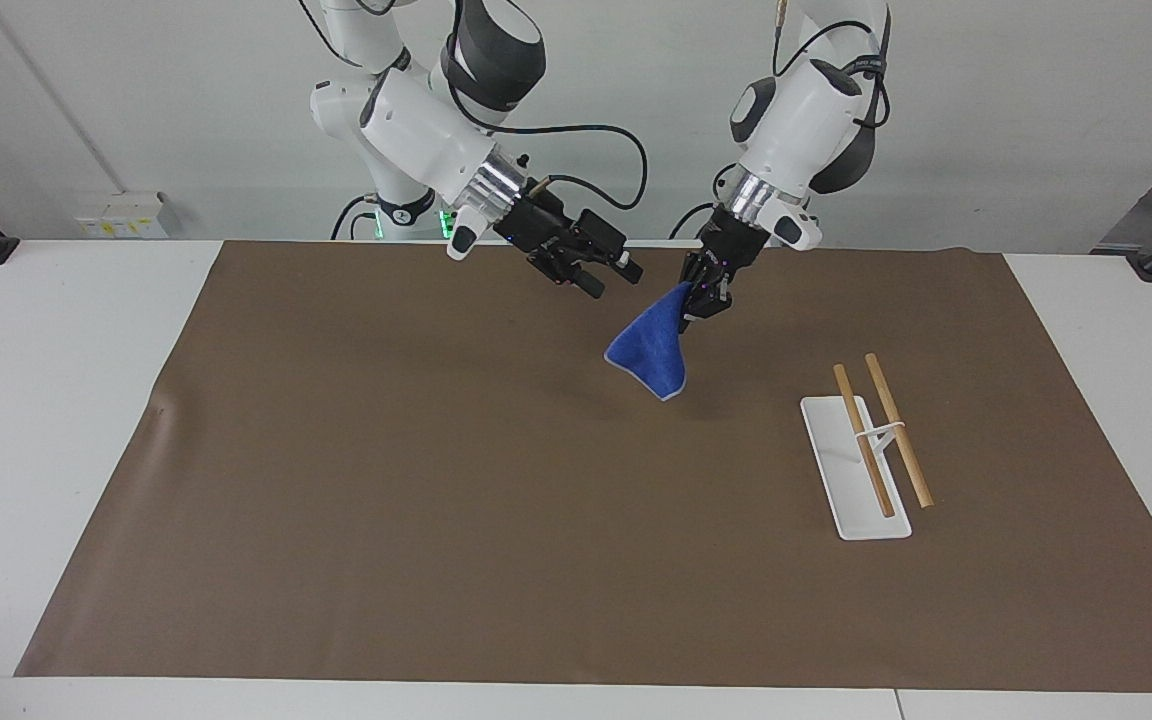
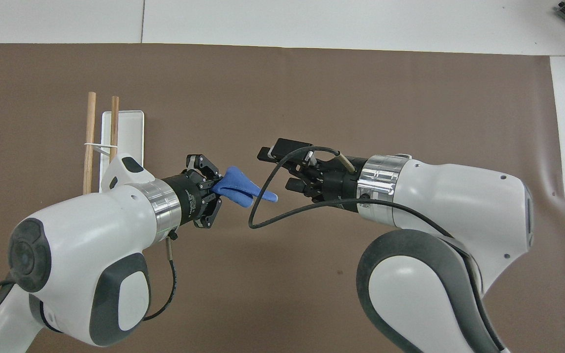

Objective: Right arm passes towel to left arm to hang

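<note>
The blue towel (image 1: 648, 352) hangs by one corner from my left gripper (image 1: 691, 295), which is shut on it above the brown mat. From overhead the towel (image 2: 241, 188) sticks out of the left gripper (image 2: 216, 186) toward the right arm. My right gripper (image 1: 613, 278) hovers open a short way from the towel, touching nothing. In the overhead view the right gripper (image 2: 275, 169) has its fingers spread, with a gap between them and the cloth.
A white-based rack (image 1: 851, 480) with two wooden rods (image 1: 896, 430) stands on the brown mat (image 1: 436, 450) toward the left arm's end. In the overhead view the rack (image 2: 128, 137) lies beside the left arm's wrist. A black cable (image 2: 268, 191) loops above the right wrist.
</note>
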